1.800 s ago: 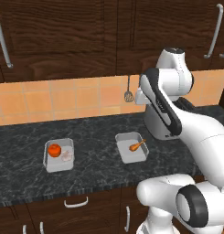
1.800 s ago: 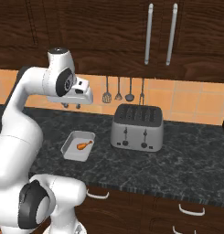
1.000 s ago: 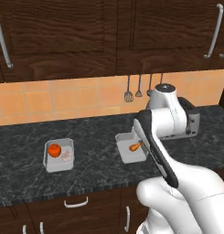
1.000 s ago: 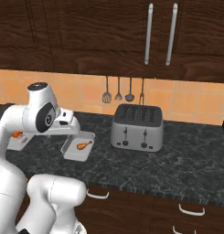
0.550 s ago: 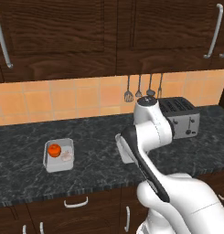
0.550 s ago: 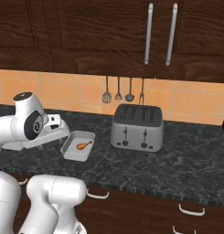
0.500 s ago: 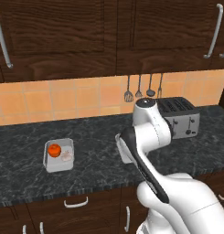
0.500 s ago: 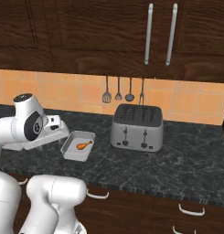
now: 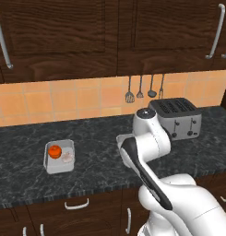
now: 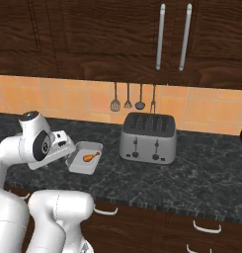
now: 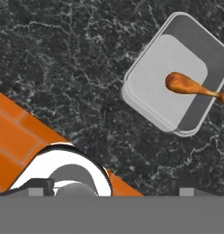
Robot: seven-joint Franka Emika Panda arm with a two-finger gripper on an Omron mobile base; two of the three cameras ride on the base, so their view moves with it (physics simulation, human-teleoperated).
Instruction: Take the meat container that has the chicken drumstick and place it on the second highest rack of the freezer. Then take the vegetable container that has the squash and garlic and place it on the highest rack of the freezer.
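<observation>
The meat container (image 10: 78, 163) is a shallow grey tray on the dark counter, with the chicken drumstick (image 10: 91, 156) lying in it. In the hand view the meat container (image 11: 159, 59) sits at the upper right and the drumstick (image 11: 192, 86) lies across its right half. My gripper (image 11: 112, 188) hangs open over bare counter beside the tray, nothing between its fingers. From the right base the gripper (image 10: 67, 148) is at the tray's left edge. The vegetable container (image 9: 52, 165) holds the squash (image 9: 54, 150) and the garlic (image 9: 67, 157), well left of the arm. The freezer is out of view.
A silver toaster (image 10: 147, 138) stands right of the meat tray, with several utensils (image 10: 133, 97) hanging on the orange tiled wall behind it. Dark wooden cabinets (image 10: 107, 34) hang above the counter, and drawers run below its front edge.
The arm has swung down from high above the counter to just beside the meat container, and now hides that tray in the left base view. The jaws stayed open.
</observation>
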